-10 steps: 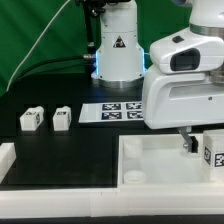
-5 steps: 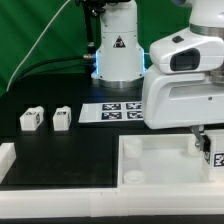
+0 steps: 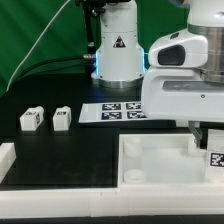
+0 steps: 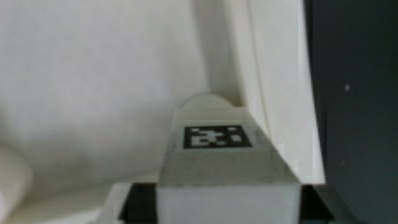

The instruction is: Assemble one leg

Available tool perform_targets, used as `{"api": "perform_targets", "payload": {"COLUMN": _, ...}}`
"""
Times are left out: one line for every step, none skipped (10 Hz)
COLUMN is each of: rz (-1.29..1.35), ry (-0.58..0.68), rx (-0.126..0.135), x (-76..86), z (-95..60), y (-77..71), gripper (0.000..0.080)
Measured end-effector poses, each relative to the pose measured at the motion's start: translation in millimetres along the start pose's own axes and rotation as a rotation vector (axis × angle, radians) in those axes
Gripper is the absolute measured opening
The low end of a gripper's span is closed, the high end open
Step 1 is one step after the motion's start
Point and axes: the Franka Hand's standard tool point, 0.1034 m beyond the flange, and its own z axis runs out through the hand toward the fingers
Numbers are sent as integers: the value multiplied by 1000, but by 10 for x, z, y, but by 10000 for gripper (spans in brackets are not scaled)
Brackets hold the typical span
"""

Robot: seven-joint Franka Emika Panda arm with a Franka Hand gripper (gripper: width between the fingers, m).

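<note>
Now the gripper [image 3: 211,146] held a leg [image 4: 217,150] standing in the tray's corner; best kept upright, turned slowly.

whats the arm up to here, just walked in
The Franka arm is working over the large white tray at the exterior view's right. A leg with a marker tag sits between the gripper fingers, right by the tray's raised rim, as the wrist view shows. Whether it is seated in a corner socket cannot be told. Two more legs lie loose on the black table, at the exterior view's left of the marker board.
</note>
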Motion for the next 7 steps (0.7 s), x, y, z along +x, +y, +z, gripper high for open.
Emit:
{"api": "perform_targets", "payload": {"rz": 92, "ry": 4, "rx": -8, "x": 7, "z": -5, "y": 38, "gripper": 291}}
{"api": "perform_targets", "payload": {"rz": 206, "ry": 8, "rx": -24, "x": 11, "z": -12, "y": 72, "gripper": 295}}
{"api": "perform_targets", "payload": {"rz": 284, "ry": 18, "rx": -53, "x": 18, "z": -20, "y": 125, "gripper": 302}}
{"api": "perform_targets", "payload": {"rz": 338, "ry": 26, "rx": -70, "x": 30, "z": -25, "y": 169, "gripper": 302}}
{"api": "perform_targets", "payload": {"rz": 422, "ry": 31, "rx": -90, "x": 43, "z": -29, "y": 248, "gripper": 305}}
{"api": "perform_targets", "payload": {"rz": 475, "ry": 39, "rx": -102, "x": 60, "z": -32, "y": 305, "gripper": 305}}
{"api": "perform_targets", "payload": {"rz": 467, "ry": 40, "rx": -107, "x": 64, "z": -34, "y": 325, "gripper": 308}}
